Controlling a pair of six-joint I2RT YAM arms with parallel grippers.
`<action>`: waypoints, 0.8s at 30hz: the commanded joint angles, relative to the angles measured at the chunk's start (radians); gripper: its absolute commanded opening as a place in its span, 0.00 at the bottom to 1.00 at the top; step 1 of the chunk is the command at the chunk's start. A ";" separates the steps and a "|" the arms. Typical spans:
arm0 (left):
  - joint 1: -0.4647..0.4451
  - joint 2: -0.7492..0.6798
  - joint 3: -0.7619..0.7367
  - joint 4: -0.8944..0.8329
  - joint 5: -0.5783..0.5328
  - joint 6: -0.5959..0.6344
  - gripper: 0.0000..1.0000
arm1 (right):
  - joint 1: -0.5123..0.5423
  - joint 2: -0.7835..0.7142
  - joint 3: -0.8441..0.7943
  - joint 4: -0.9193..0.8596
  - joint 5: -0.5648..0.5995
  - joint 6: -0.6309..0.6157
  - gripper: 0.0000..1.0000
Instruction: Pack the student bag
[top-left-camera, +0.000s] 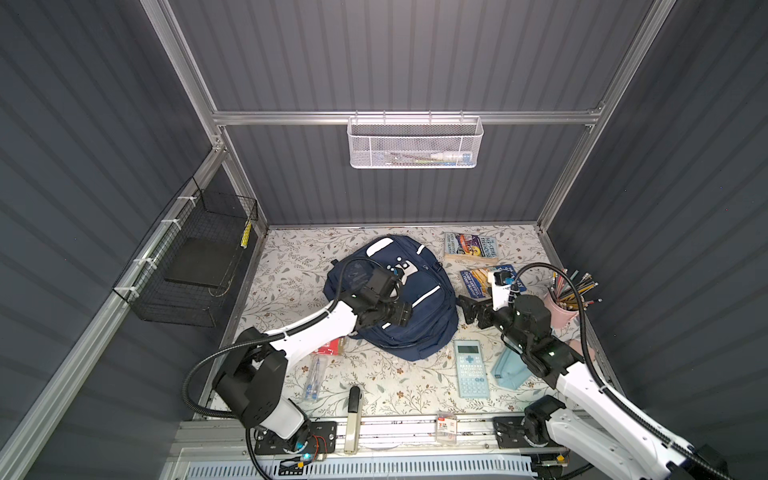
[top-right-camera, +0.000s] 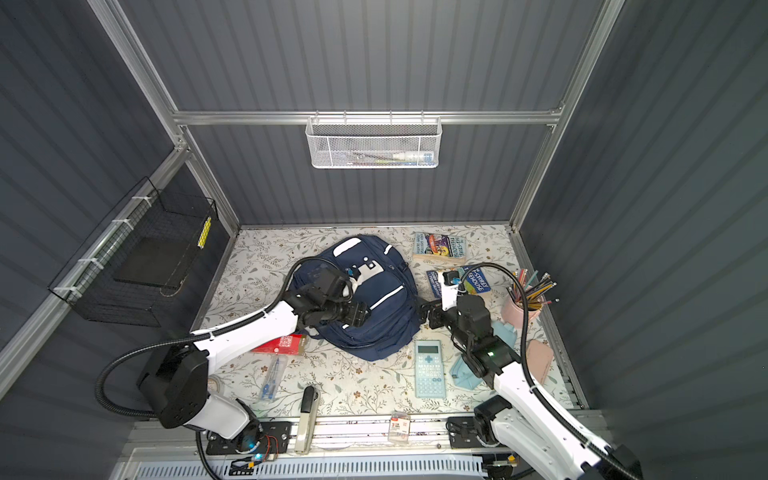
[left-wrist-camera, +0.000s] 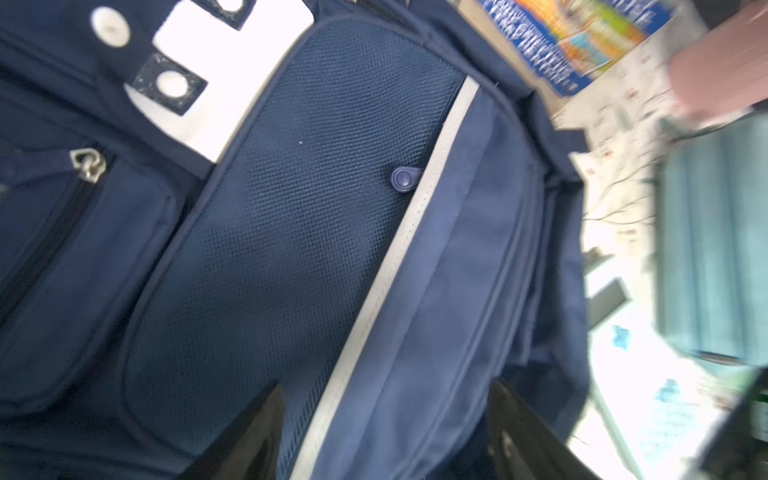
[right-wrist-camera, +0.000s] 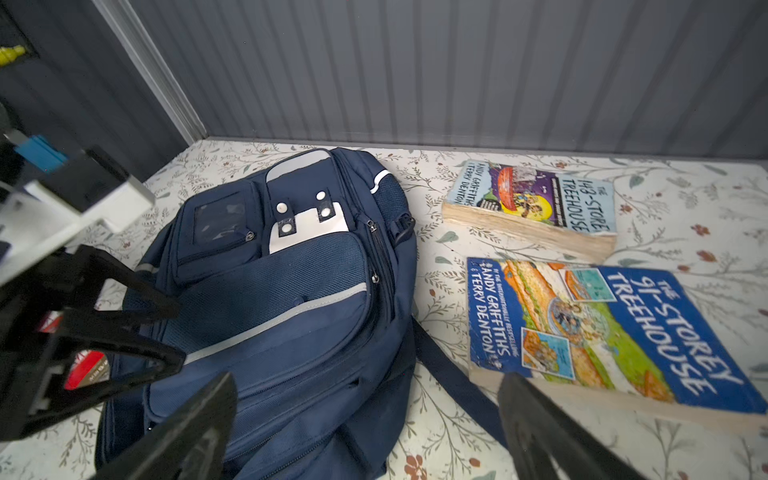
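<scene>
The left end effector (top-left-camera: 400, 312) hangs over the front of the student bag (top-left-camera: 419, 336) with its jaws apart and nothing between them. In the left wrist view its dark fingers (left-wrist-camera: 249, 436) sit either side of the grey stripe on the front pocket. Whether the tips touch the fabric cannot be told.

The right end effector (top-left-camera: 466, 308) is spread wide and empty, just off the bag's 3 o'clock edge and pointing toward 9 o'clock. In the right wrist view its fingers (right-wrist-camera: 187, 436) frame a loose strap of the bag.

The bag lies front-up in the middle of the floral table (top-left-camera: 291, 266), its white snap patch toward 12 o'clock (taking 12 o'clock as the back wall in both top views).

Around the bag:
- At 1 o'clock lies the 143-Storey Treehouse book (top-left-camera: 471, 247).
- At 2 o'clock lies the 91-Storey Treehouse book (right-wrist-camera: 602, 332), partly under the right wrist in both top views.
- At 3 o'clock, farther out, stands a pink cup of pencils (top-left-camera: 561, 309).
- At 5 o'clock lies a pale blue calculator (top-left-camera: 471, 368), with a light-blue pouch (top-left-camera: 509, 372) beside it, partly under the right arm.
- At 8 o'clock a red pack (top-right-camera: 282, 345) shows beneath the left arm.
- At 7 o'clock lies a clear packet of pens (top-left-camera: 313, 376).
- At 6 o'clock a stapler (top-left-camera: 354, 415) lies on the table's front edge.
</scene>
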 joint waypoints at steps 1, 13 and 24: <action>-0.105 0.080 0.113 -0.056 -0.216 0.066 0.77 | -0.037 -0.044 -0.023 -0.071 -0.029 0.108 0.99; -0.182 0.301 0.254 -0.095 -0.354 0.097 0.74 | -0.080 -0.103 -0.065 -0.089 -0.040 0.107 0.99; -0.178 0.257 0.270 -0.107 -0.323 0.080 0.00 | -0.086 -0.100 -0.070 -0.087 -0.054 0.098 0.99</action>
